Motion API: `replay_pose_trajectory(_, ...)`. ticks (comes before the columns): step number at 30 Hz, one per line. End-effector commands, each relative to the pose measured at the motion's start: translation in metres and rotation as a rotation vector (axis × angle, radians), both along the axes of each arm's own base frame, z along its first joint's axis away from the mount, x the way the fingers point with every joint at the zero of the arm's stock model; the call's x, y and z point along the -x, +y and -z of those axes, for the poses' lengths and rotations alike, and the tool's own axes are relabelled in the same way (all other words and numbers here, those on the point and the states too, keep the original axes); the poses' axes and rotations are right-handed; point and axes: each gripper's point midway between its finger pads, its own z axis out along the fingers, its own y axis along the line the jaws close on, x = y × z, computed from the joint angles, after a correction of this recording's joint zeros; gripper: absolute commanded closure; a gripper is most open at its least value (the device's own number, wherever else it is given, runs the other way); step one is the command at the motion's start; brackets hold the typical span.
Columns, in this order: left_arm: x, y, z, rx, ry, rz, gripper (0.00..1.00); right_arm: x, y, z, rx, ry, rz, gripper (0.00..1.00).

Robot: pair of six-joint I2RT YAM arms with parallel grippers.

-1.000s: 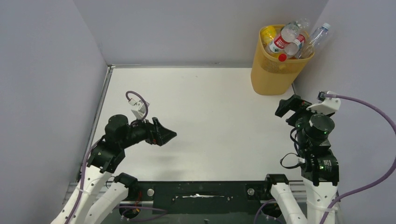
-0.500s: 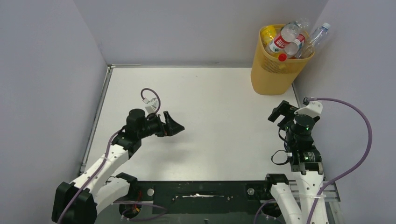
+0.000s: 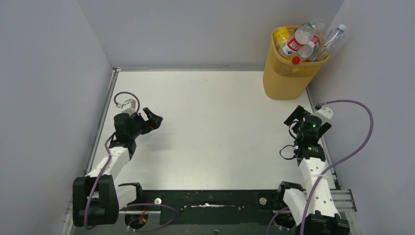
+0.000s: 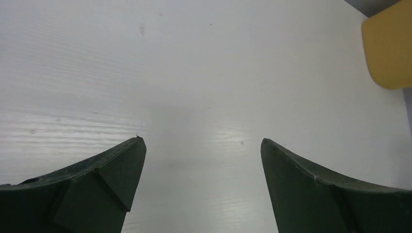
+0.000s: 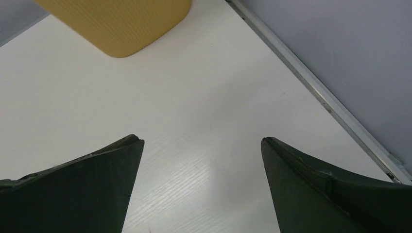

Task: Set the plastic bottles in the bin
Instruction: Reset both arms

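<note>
The yellow-orange bin stands at the table's back right corner, heaped with plastic bottles; a clear one leans over its right rim. The bin's base also shows in the left wrist view and the right wrist view. My left gripper is open and empty, low at the table's left side. My right gripper is open and empty, low by the right edge, just in front of the bin. Both wrist views show only bare table between the fingers. No bottle lies on the table.
Grey walls close in the white table on the left, back and right. A metal rail runs along the right edge beside my right gripper. A black base bar spans the near edge.
Both arms still reach out over the table. My left gripper has moved left and away from the middle; my right gripper has settled lower by the right edge. Both stayed open and empty.
</note>
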Motion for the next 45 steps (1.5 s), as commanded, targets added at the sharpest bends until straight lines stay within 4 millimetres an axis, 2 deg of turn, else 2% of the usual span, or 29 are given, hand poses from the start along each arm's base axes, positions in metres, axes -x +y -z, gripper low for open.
replay_pose_trajectory(1, -0.020, 0.052, -0.025, -0.242, -0.179, -0.163, 0.10, -0.010, -0.034, -0.008, 0.052, -0.132, 0.095, 0.02)
replay_pose_trajectory(4, -0.019, 0.074, -0.023, -0.303, -0.241, -0.221, 0.10, -0.013, -0.046, 0.000, 0.061, -0.182, 0.140, 0.02)
replay_pose_trajectory(7, -0.016, 0.073, -0.011, -0.405, -0.319, -0.156, 0.10, -0.018, -0.053, 0.013, 0.075, -0.204, 0.174, 0.02)
replay_pose_trajectory(11, -0.018, 0.084, -0.001, -0.444, -0.333, -0.196, 0.10, -0.025, -0.059, 0.024, 0.125, -0.231, 0.195, 0.02)
replay_pose_trajectory(16, -0.028, 0.094, 0.020, -0.469, -0.312, -0.213, 0.10, -0.036, -0.055, 0.034, 0.219, -0.226, 0.199, 0.02)
replay_pose_trajectory(22, -0.043, 0.100, 0.020, -0.454, -0.349, -0.222, 0.10, -0.041, -0.053, 0.041, 0.274, -0.259, 0.209, 0.02)
replay_pose_trajectory(25, -0.046, 0.097, 0.027, -0.454, -0.348, -0.183, 0.10, -0.042, -0.055, 0.048, 0.299, -0.246, 0.223, 0.02)
replay_pose_trajectory(30, -0.045, 0.093, 0.027, -0.462, -0.363, -0.165, 0.10, -0.045, -0.056, 0.069, 0.302, -0.206, 0.239, 0.02)
replay_pose_trajectory(34, -0.040, 0.089, 0.024, -0.467, -0.396, -0.156, 0.10, -0.055, -0.050, 0.073, 0.323, -0.177, 0.190, 0.02)
replay_pose_trajectory(38, -0.026, 0.074, 0.025, -0.501, -0.466, -0.118, 0.10, -0.067, -0.028, 0.078, 0.347, -0.200, 0.017, 0.02)
replay_pose_trajectory(39, -0.026, 0.075, 0.020, -0.487, -0.495, -0.118, 0.10, -0.069, -0.021, 0.081, 0.341, -0.210, -0.034, 0.02)
replay_pose_trajectory(41, -0.026, 0.086, 0.027, -0.485, -0.434, -0.161, 0.10, -0.068, -0.020, 0.082, 0.364, -0.218, -0.047, 0.02)
replay_pose_trajectory(45, -0.030, 0.083, 0.028, -0.490, -0.433, -0.150, 0.10, -0.070, -0.018, 0.085, 0.347, -0.209, -0.063, 0.02)
